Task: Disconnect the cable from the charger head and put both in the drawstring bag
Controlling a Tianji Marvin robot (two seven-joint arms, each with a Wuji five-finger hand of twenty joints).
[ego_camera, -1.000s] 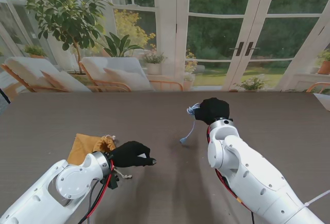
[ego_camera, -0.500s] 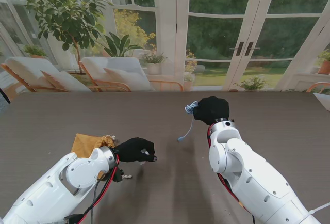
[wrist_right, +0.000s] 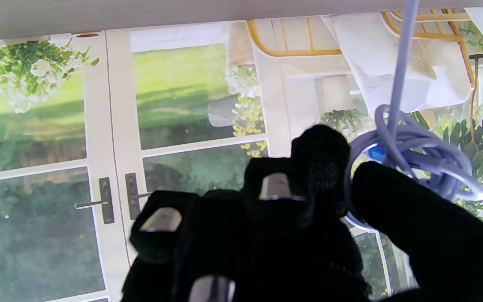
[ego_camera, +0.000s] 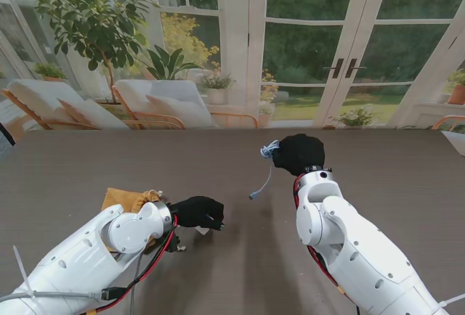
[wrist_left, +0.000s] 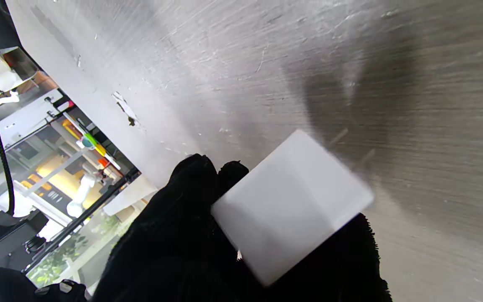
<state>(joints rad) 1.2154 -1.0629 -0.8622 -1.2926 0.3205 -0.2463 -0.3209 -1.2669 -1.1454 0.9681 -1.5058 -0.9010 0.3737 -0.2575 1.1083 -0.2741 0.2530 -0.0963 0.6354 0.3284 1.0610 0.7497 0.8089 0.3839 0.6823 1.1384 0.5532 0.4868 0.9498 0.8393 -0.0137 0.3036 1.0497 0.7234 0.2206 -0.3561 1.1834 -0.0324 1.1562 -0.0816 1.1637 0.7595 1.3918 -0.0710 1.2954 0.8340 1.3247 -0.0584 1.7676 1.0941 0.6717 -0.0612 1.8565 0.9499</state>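
Unplugging looks done: the cable (ego_camera: 261, 173) and the charger (wrist_left: 289, 205) are sitting in separate hands, with no link between them visible. The left hand (ego_camera: 197, 212) is gripping the charger, a white block pinched between its black-gloved fingers (wrist_left: 195, 180) just over the desk (ego_camera: 87, 166); in the stand view only a white corner is peeking out under that hand. The right hand (ego_camera: 298, 154) is holding the cable, with its fingers (wrist_right: 321, 155) closing around the pale blue coil (wrist_right: 413, 155), while one loose end is hanging from the hand toward 7 o'clock, its plug tip near the desk surface. The bag (ego_camera: 129, 200), tan cloth with a light cord, is lying on the desk at about 9 o'clock from the left hand, partly hidden by the left arm; I cannot tell whether its mouth is open. Storage is still remaining for both items: neither is in the bag yet. Judgement: roughly half complete, with the charger the closer of the two to the bag, and the cable well apart at 2 o'clock from it.
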